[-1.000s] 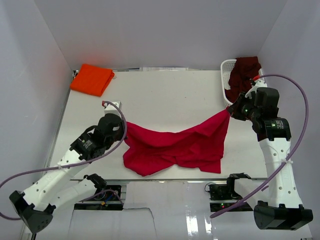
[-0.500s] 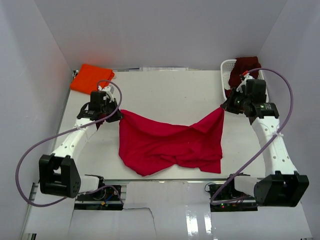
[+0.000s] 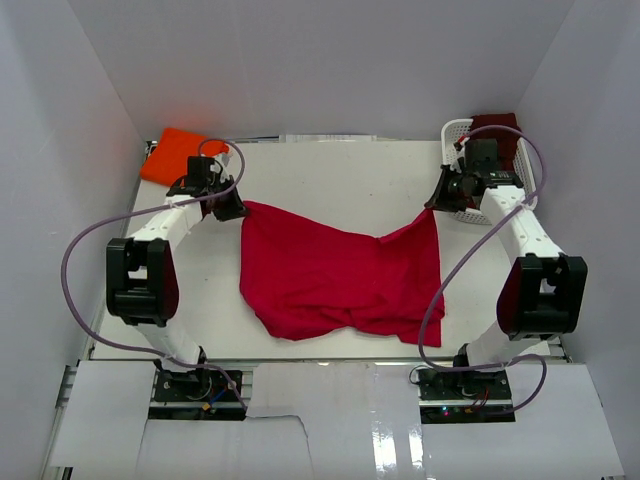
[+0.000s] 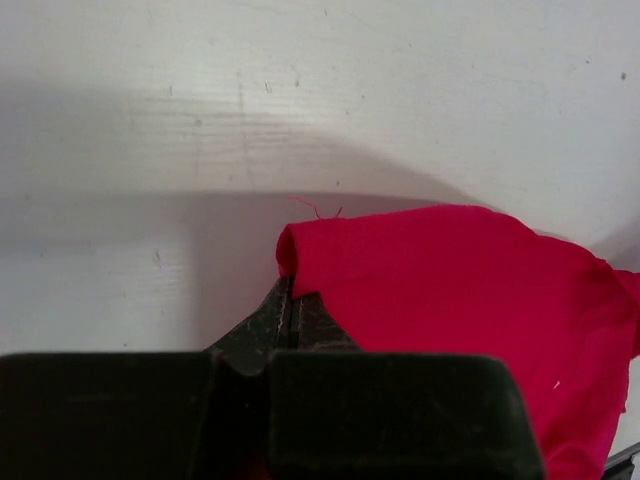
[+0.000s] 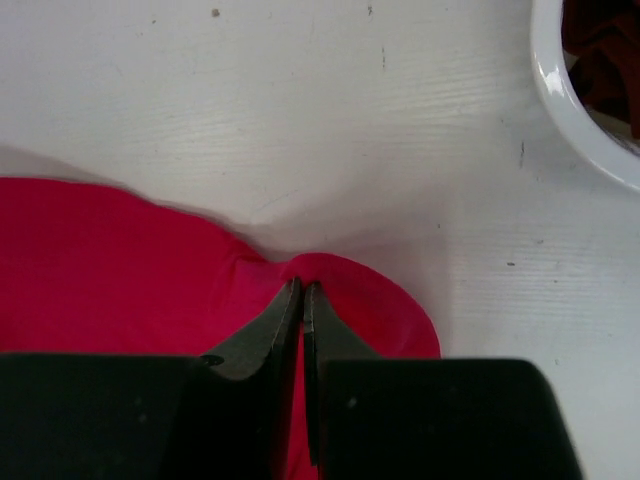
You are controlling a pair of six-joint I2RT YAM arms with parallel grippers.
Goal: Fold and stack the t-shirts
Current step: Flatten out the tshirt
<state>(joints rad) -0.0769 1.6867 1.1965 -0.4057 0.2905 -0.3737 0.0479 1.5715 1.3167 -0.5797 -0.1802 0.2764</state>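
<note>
Left gripper (image 4: 290, 292) pinching red t-shirt (image 3: 335, 275) corner; right gripper (image 5: 301, 287) pinching opposite corner, cloth spread on table (image 3: 330, 170)

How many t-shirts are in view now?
3. The red t-shirt is spread mid-table; orange t-shirt folded at the far-left corner; maroon t-shirt in the white basket, far right. Others may be hidden under it.

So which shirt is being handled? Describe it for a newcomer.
On the table, the bright red t-shirt lies spread between the left gripper and right gripper, each shut on a far corner. Unlike it, the orange t-shirt lies folded far left and the maroon t-shirt sits in the basket.
</note>
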